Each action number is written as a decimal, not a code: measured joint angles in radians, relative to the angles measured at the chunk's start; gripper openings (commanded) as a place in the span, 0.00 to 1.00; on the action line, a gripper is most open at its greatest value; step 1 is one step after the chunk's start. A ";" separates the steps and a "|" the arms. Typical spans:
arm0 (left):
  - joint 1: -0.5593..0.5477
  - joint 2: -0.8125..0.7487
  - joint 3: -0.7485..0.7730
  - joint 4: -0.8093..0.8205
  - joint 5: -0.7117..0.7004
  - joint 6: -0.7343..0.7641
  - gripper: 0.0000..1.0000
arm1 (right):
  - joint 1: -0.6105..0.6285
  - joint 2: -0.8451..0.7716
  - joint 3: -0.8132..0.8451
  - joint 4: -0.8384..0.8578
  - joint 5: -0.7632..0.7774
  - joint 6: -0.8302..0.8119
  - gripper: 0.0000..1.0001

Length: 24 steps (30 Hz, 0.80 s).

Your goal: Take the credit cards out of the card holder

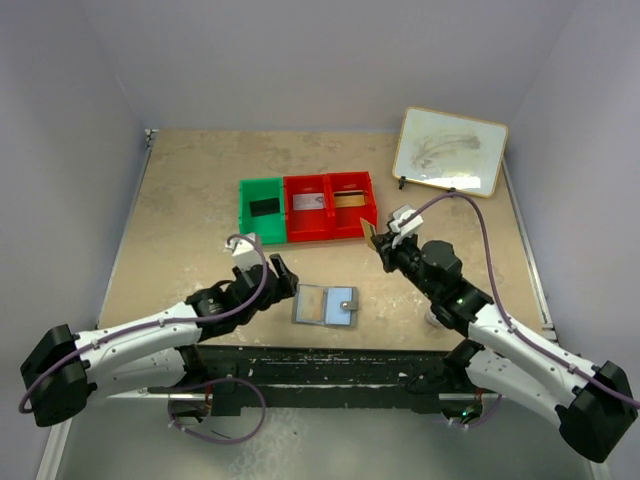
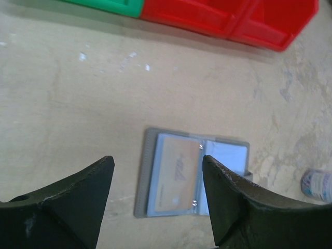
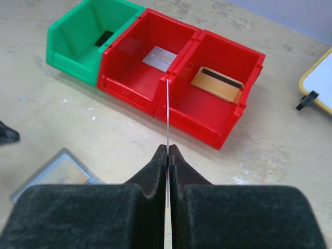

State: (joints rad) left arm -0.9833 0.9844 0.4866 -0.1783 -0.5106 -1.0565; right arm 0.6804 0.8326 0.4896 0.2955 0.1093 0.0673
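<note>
Counter: beige, mottled like stone, matte, scuffed white in spots. Plain pale lilac-grey walls on three sides.

Whiteboard at 1 o'clock: pale wood frame, rounded corners, faint smears on its face, lying tilted.

Three open plastic bins in a row at 12 o'clock, glossy, boxy, touching side to side. Green bin on the left holds a dark card. Middle red bin holds a pale card. Right red bin holds a gold card with a dark stripe along one long edge.

Card holder: lies flat and open near the counter's centre, toward 6 o'clock from the bins. Dull grey rim, clear sleeves inside, a tan card in the left sleeve.

Left tool: dark blunt fingers spread wide, nothing between them, above the holder at its 9 o'clock side.

Right tool: black padded fingers pressed together on a thin card, seen edge-on, pointing at the wall between the two red bins.

Small round puck, whitish and blurred, at 3 o'clock from the holder.
</note>
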 measured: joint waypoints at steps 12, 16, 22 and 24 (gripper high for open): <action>0.067 -0.071 0.000 -0.234 -0.113 -0.035 0.74 | -0.043 0.249 0.058 0.059 -0.058 -0.259 0.00; 0.067 -0.079 0.000 -0.260 -0.114 -0.043 0.74 | -0.101 0.322 0.122 0.105 -0.125 -0.289 0.00; 0.067 -0.108 0.000 -0.277 -0.088 -0.064 0.74 | -0.154 0.394 0.172 0.170 -0.215 -0.354 0.00; 0.067 -0.135 0.000 -0.278 -0.071 -0.068 0.74 | -0.167 0.437 0.200 0.176 -0.217 -0.372 0.00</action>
State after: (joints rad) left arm -0.9161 0.8494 0.4866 -0.4568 -0.5816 -1.1240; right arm 0.5137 1.2697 0.6891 0.4717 -0.1078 -0.3046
